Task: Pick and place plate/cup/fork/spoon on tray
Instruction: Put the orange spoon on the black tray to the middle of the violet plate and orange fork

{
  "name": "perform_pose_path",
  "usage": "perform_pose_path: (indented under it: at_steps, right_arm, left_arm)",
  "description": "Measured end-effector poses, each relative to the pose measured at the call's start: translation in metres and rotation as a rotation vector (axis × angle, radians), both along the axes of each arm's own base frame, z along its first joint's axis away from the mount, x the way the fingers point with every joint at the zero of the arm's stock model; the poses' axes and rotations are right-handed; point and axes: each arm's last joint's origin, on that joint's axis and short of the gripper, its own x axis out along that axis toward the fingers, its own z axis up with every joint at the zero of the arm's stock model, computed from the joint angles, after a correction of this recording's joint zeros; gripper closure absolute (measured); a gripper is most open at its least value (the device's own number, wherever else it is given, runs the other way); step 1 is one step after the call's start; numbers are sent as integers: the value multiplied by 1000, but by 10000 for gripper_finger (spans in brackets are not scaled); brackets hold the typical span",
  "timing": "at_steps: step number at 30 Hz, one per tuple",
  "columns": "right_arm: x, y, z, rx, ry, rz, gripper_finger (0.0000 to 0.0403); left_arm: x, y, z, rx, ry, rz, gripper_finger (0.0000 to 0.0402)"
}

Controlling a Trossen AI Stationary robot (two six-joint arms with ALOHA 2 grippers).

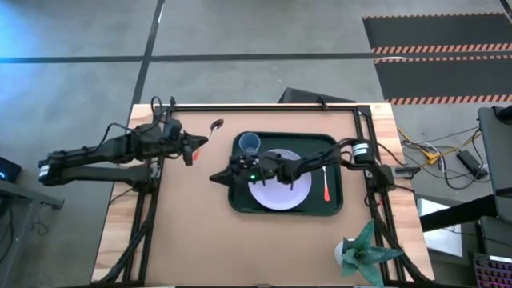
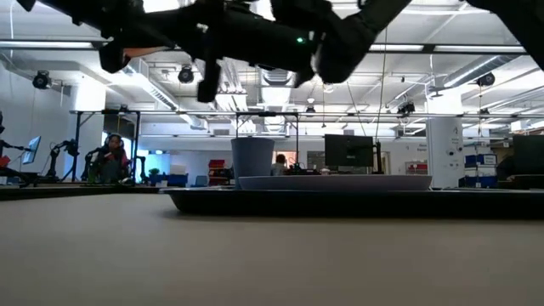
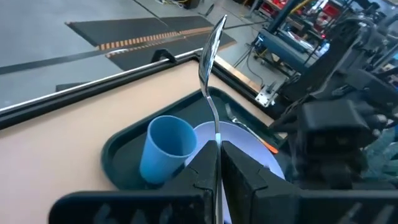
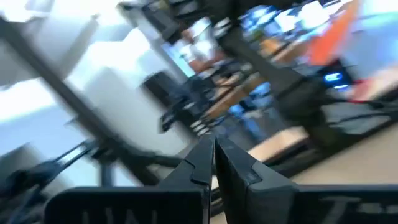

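Note:
The dark green tray (image 1: 237, 200) lies right of the table's middle. On it are the lavender plate (image 1: 282, 194), the light-blue cup (image 1: 250, 143) at its far left corner, and the fork (image 1: 326, 184) with its orange-red handle along the right side. My left gripper (image 1: 198, 143) is over the table left of the tray, shut on the spoon (image 1: 215, 125). My right arm reaches across the tray. Its gripper (image 1: 216, 178) is shut and empty, just past the tray's left rim. My left gripper pinches the spoon's thin silver neck (image 3: 217, 134) between its two fingers. The stem rises from the fingertips to the oval bowl (image 3: 211, 43). The fingers lie across the spoon, coming from the table's left. The spoon is lifted clear of the table.
A potted green plant (image 1: 364, 252) stands at the table's near right corner. My right arm (image 1: 320, 160) stretches over the plate and tray. Bare wooden table (image 1: 192, 232) lies left of and in front of the tray. People and equipment show in the room behind.

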Motion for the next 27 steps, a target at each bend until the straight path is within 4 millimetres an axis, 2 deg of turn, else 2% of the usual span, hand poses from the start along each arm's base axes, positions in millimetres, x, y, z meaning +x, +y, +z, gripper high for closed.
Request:
perform_pose_path:
  at_steps: [2, 5, 9, 13, 21, 27]
  right_arm:
    - [9, -3, 4, -23, -31, 57, 394]
    - [21, -10, 9, -29, -51, 50, 394]
    - [30, -23, 3, -18, 39, 67, 385]
    - [30, -29, 0, -20, 70, 67, 357]
    - [27, -41, 11, -89, 39, 25, 290]
    - [27, -52, 8, -126, 83, -47, 266]
  left_arm:
    - [3, 0, 1, 1, -18, -10, 401]
    - [5, 0, 3, -2, -35, -33, 401]
    - [3, -1, 5, 3, -58, -44, 401]
    - [-2, -2, 10, 22, -80, -47, 401]
    - [-5, -2, 11, 33, -94, -48, 401]
    - [-5, -2, 11, 33, -94, -48, 401]
